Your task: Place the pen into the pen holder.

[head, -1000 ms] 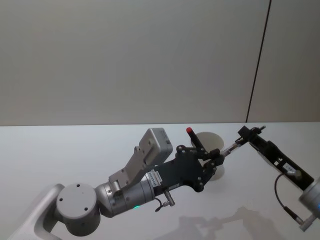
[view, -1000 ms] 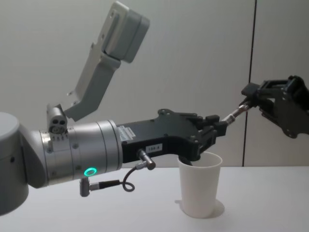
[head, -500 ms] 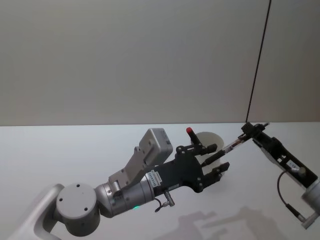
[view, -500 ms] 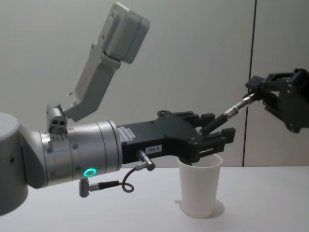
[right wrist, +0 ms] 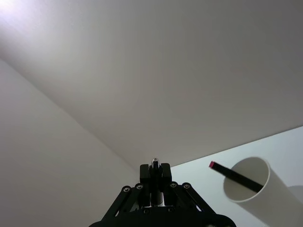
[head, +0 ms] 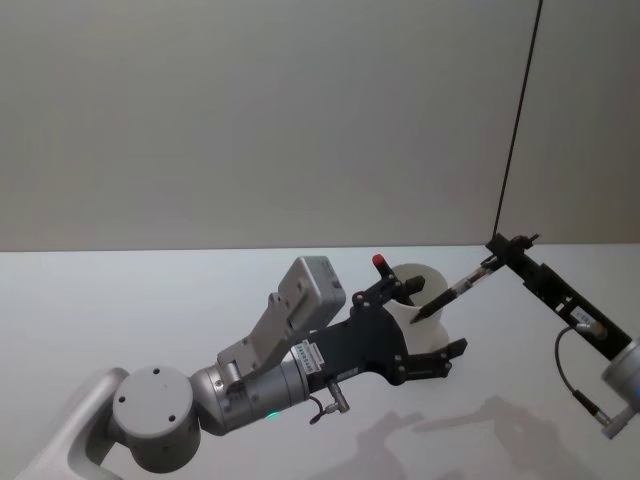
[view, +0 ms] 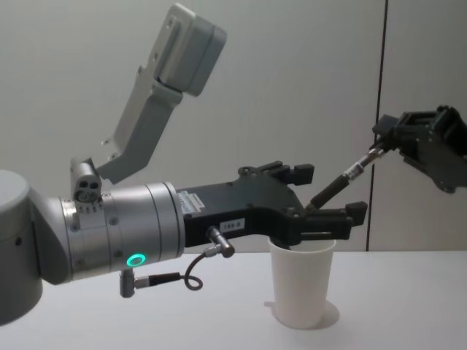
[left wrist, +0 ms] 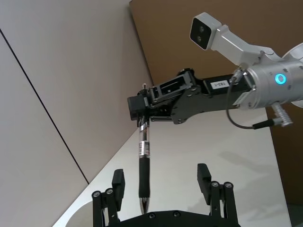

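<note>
The pen holder [view: 302,282] is a plain white tapered paper cup with a rolled rim, standing upright on the tabletop [view: 401,306]. A second pen with a red end [right wrist: 233,176] leans inside it. The pen [view: 340,181], dark with a silver band, hangs tilted, tip down, above the cup's mouth.

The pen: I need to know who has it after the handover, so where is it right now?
The pen hangs tilted above the pen holder, its upper end pinched by the right gripper, its tip between the open left gripper jaws.
</note>
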